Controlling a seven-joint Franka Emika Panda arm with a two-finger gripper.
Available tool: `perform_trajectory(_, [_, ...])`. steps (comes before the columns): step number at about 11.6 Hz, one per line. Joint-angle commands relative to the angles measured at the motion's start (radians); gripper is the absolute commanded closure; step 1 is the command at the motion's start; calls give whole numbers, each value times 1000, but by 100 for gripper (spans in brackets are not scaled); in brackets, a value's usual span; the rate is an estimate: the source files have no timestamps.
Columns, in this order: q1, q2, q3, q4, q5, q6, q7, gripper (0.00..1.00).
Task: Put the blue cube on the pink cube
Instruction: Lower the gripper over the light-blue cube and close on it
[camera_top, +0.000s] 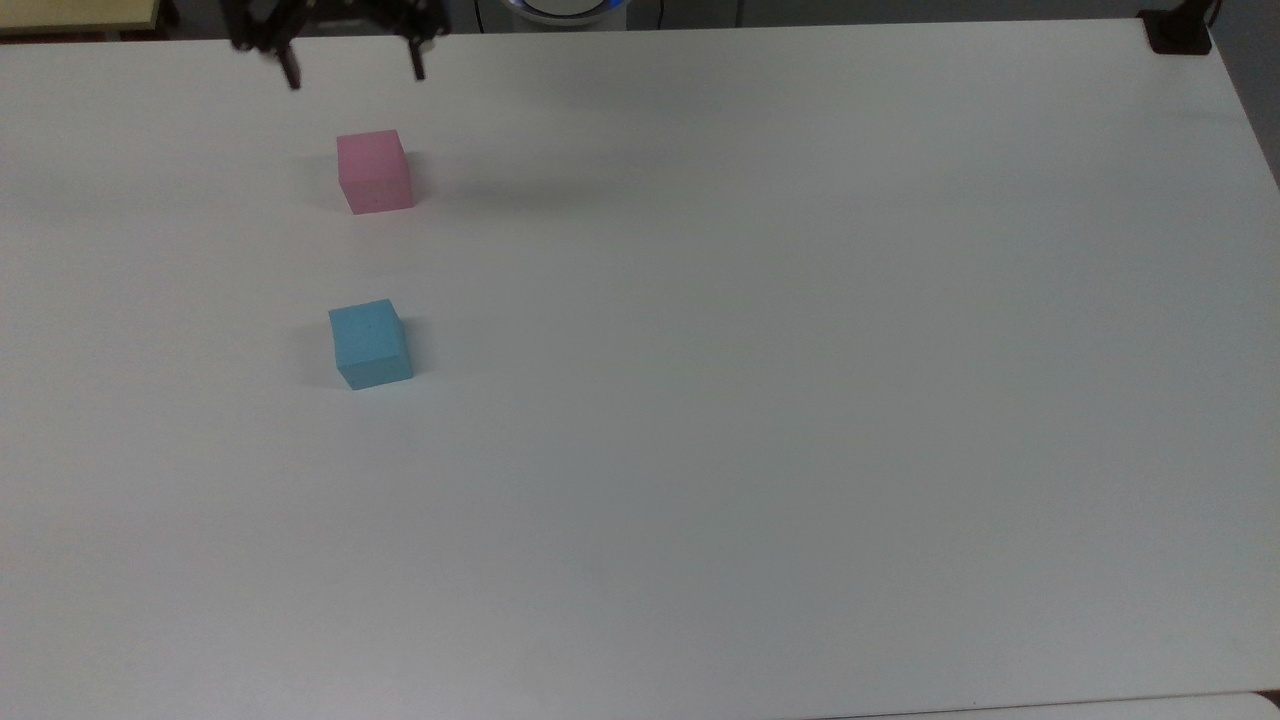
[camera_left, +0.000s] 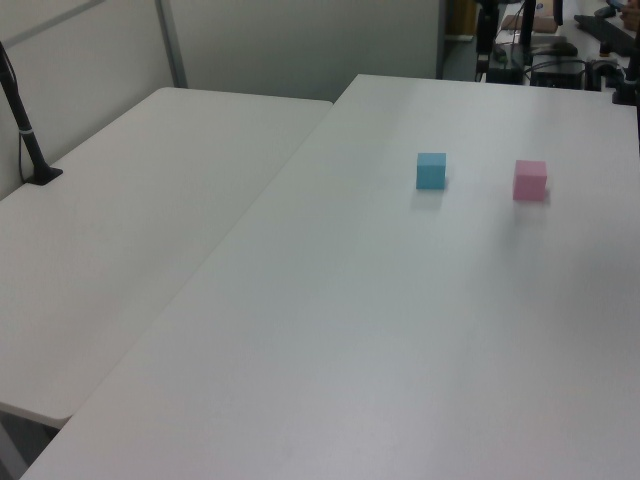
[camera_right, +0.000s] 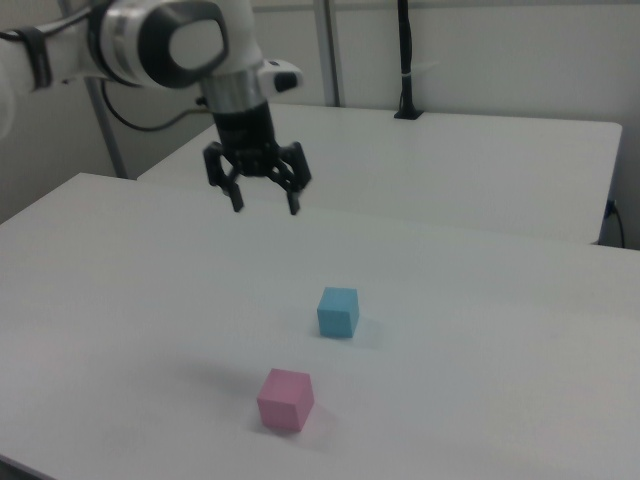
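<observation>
On the white table (camera_top: 800, 400), blue cube (camera_top: 370, 343) and pink cube (camera_top: 374, 171) sit apart.

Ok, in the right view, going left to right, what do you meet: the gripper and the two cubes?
gripper → pink cube → blue cube. The gripper hangs open above the table, holding nothing; both cubes rest on the table, apart.
</observation>
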Motion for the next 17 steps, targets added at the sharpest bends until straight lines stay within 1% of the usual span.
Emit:
perform_trajectory(1, [-11, 88, -3, -44, -60, 165, -51, 0])
perform_trajectory(3, [-26, 161, -3, -46, -61, 262, -38, 0])
perform_trajectory(4, [-23, 221, -3, -56, -64, 324, 13, 0])
perform_trajectory(6, [-23, 254, -3, -108, -103, 433, 54, 0])
perform_trajectory(9, [-22, 298, -3, -132, -106, 464, 103, 0])
perform_trajectory(12, [-23, 336, -3, -141, -114, 527, 143, 0])
perform_trajectory(14, [-23, 347, -3, -165, -135, 587, 195, 0])
perform_trajectory(15, [-19, 356, -3, -170, -135, 621, 237, 7])
perform_trajectory(16, [-19, 357, -1, -170, -135, 630, 277, 24])
perform_trajectory(17, [-17, 350, 0, -164, -132, 621, 305, 35])
